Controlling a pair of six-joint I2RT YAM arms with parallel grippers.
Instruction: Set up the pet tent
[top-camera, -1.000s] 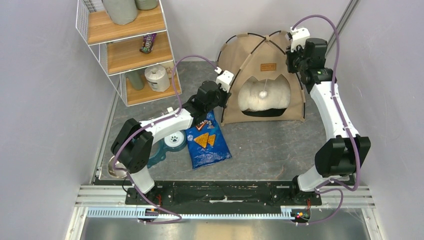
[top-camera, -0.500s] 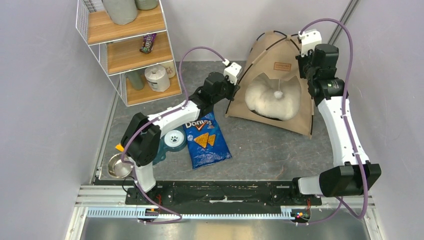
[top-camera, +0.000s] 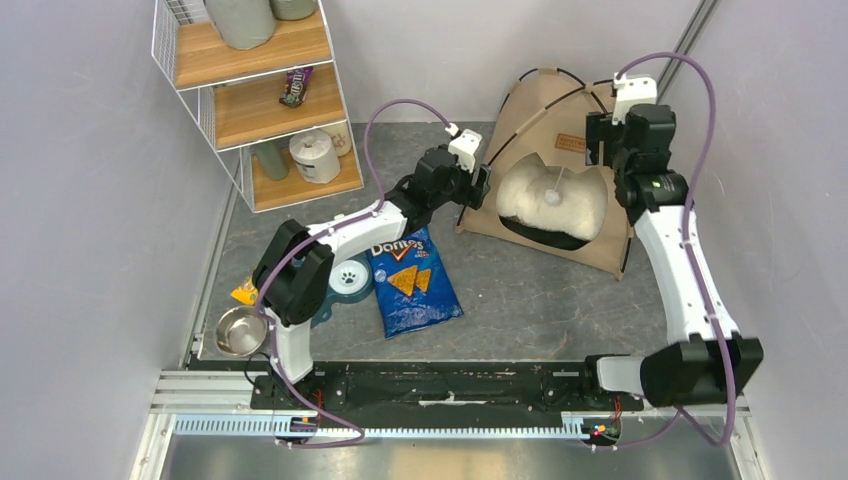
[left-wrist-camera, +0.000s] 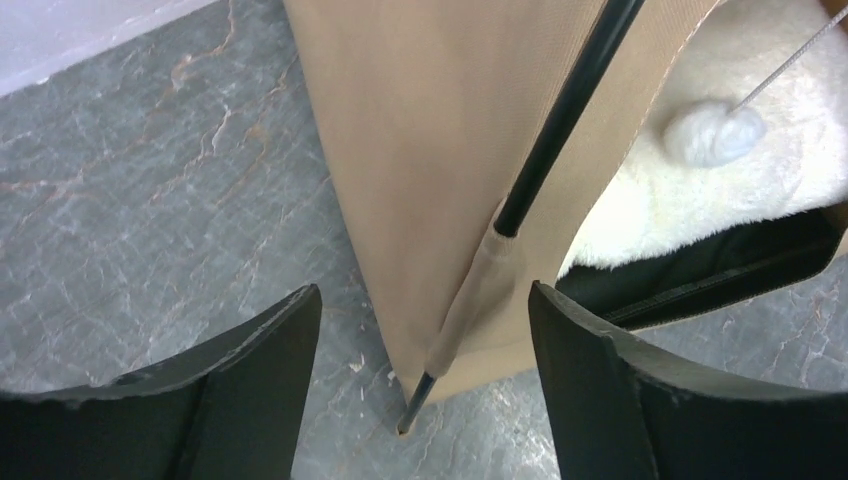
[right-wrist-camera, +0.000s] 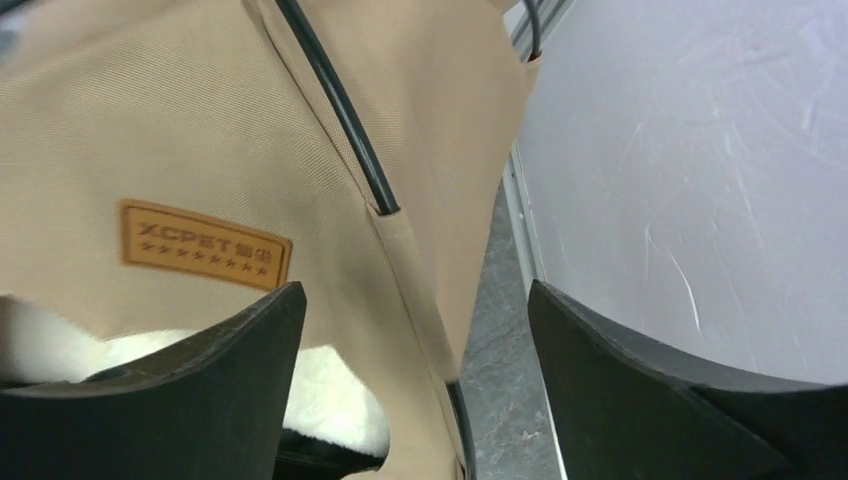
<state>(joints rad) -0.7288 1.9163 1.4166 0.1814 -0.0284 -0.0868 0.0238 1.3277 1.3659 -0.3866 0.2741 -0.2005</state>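
Two claws gape open, gripping nothing. We hold our left gripper (left-wrist-camera: 425, 345) over one thin black pole (left-wrist-camera: 560, 130) and our right gripper (right-wrist-camera: 415, 320) over another, probably to steady the large tan fabric pet tent (top-camera: 528, 105), which stands upright in the far right corner.

The tent (left-wrist-camera: 430, 150) was plain tan, its poles (left-wrist-camera: 565, 110) black, its patch (right-wrist-camera: 205, 247) orange-brown with darker lettering. The pom-pom (left-wrist-camera: 712, 133) and fluffy cushion (top-camera: 552, 200) showed white. The chip bag (top-camera: 410, 280) was blue with orange triangles, and the table (top-camera: 540, 300) was grey, veined like marble.
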